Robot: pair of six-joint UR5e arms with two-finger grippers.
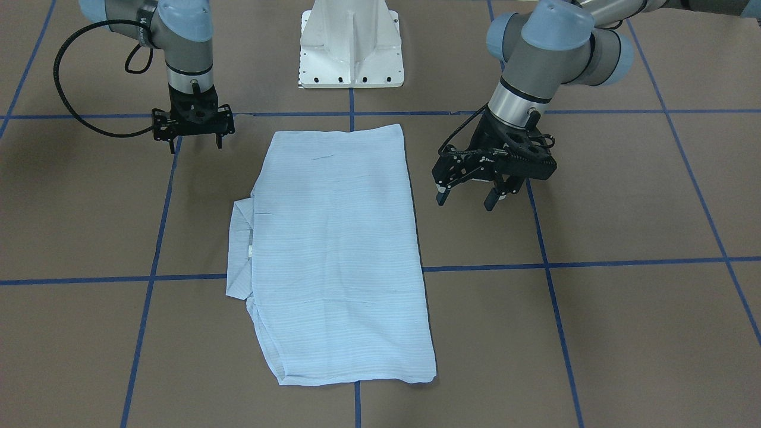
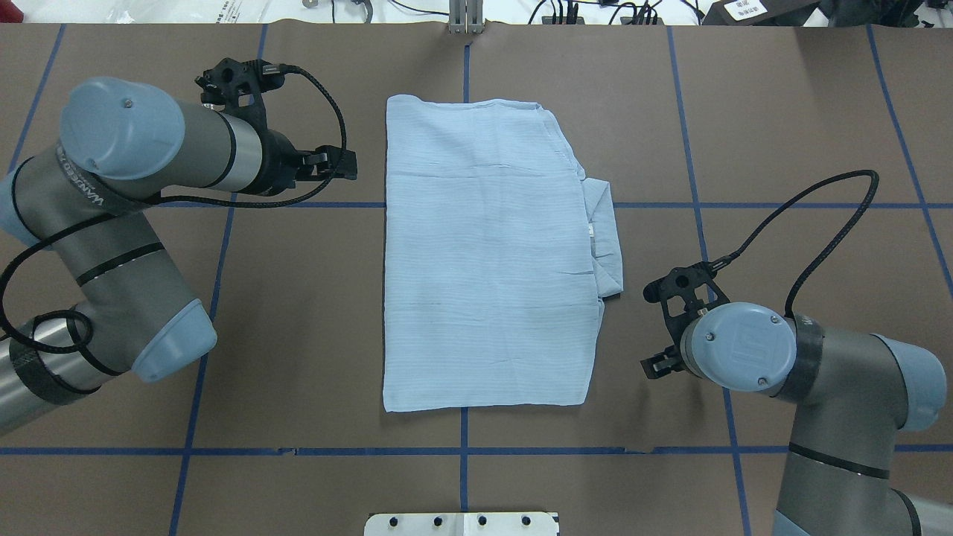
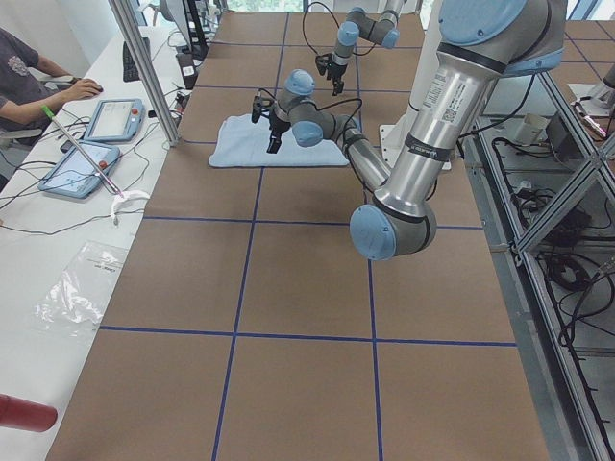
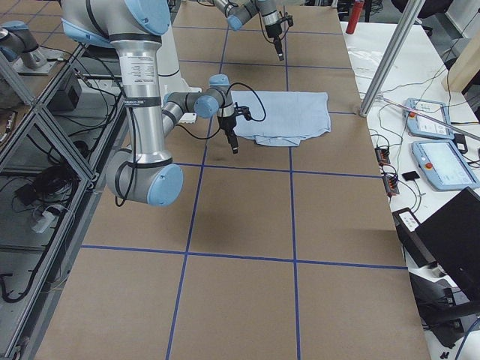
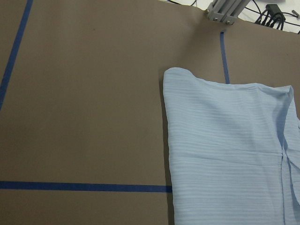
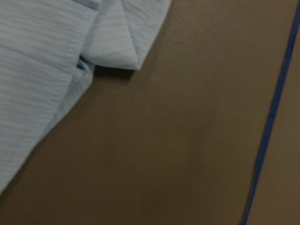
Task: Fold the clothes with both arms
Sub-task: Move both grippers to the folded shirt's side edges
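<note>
The light-blue shirt (image 1: 339, 255) (image 2: 484, 253) lies flat on the brown table, folded into a tall rectangle. A folded flap (image 1: 241, 249) (image 2: 603, 238) pokes out of its side toward my right arm. My left gripper (image 1: 467, 201) (image 2: 346, 165) hovers open beside the shirt's other long edge, holding nothing. Near the pedestal end, my right gripper (image 1: 196, 144) (image 2: 651, 327) hangs open and empty, just off the flap side. One shirt corner (image 5: 225, 140) shows in the lower right of the left wrist view. The right wrist view shows the flap's tip (image 6: 117, 42).
The white pedestal base (image 1: 351, 53) stands at the robot's edge of the table. Blue tape lines (image 1: 351, 113) grid the brown surface. An aluminium post (image 2: 465, 18) rises at the far edge. A person's arm (image 3: 38, 86) and control tablets (image 3: 110, 120) are at a side desk.
</note>
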